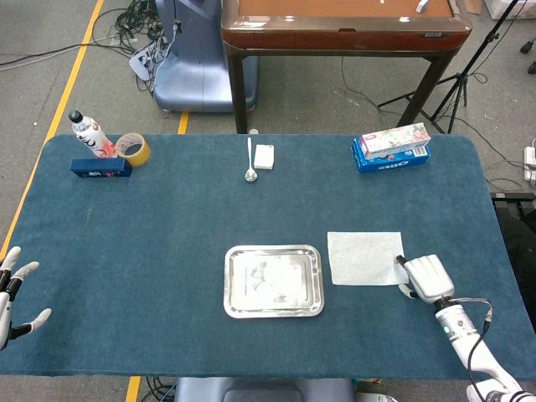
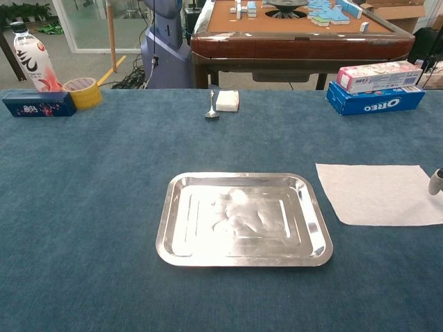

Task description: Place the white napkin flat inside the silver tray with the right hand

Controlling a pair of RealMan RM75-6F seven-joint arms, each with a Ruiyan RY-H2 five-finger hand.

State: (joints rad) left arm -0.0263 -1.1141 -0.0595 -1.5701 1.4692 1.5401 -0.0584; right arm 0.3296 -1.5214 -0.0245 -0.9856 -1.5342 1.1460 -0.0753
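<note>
The white napkin (image 1: 364, 258) lies flat on the blue table cloth, just right of the silver tray (image 1: 274, 249), with a narrow gap between them. My right hand (image 1: 427, 278) lies palm down at the napkin's right edge, its fingertips touching that edge. In the chest view only one fingertip (image 2: 436, 181) shows, at the frame's right border beside the napkin (image 2: 377, 195). The tray (image 2: 239, 177) holds nothing. My left hand (image 1: 12, 297) hovers at the table's front left corner, fingers spread and holding nothing.
A spoon (image 1: 249, 172) and a small white block (image 1: 264, 157) lie at the back middle. Blue Oreo box with a pink box on top (image 1: 392, 149) stands back right. A bottle (image 1: 90, 134), a tape roll (image 1: 133, 149) and a blue box (image 1: 100, 167) are back left.
</note>
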